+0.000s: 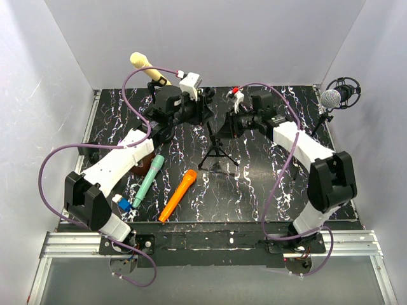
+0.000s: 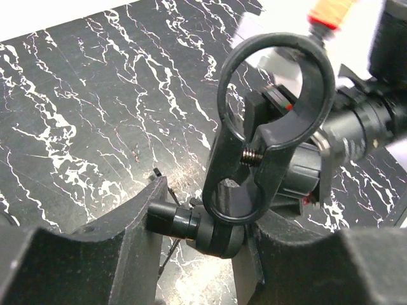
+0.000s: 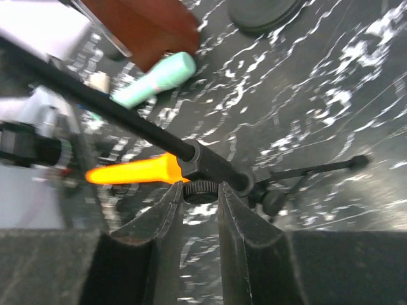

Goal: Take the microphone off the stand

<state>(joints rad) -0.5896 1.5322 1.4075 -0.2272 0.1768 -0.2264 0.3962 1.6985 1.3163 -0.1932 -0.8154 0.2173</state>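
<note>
One green microphone [image 1: 148, 180] and one orange microphone [image 1: 179, 194] lie front left on the table [image 1: 267, 181]. Left gripper [image 2: 203, 223] pinches the stand's [image 1: 218, 152] clip [image 2: 273, 121], right gripper [image 3: 200, 194] its knob [image 3: 201, 189].

Table [image 1: 254, 190] centre: stand [image 1: 215, 147] upright, legs splayed over the marble. Top boxed in. Left end effector [image 2: 206, 244] clamped on it from the left, just under the clip ring [image 2: 275, 95]. Right end effector [image 3: 200, 202] pinches its knob [image 3: 200, 189] from the right. The two sit close together.

Left front: teal microphone [image 1: 148, 181] and orange microphone [image 1: 178, 195] lying apart, narrow lane between.

Right front: open marble between stand and right arm [image 1: 305, 146], crossed by a purple cable [image 1: 275, 185].

Rear right corner: silver microphone [image 1: 331, 98], raised off the table.

White walls [image 1: 222, 38] close three sides.
</note>
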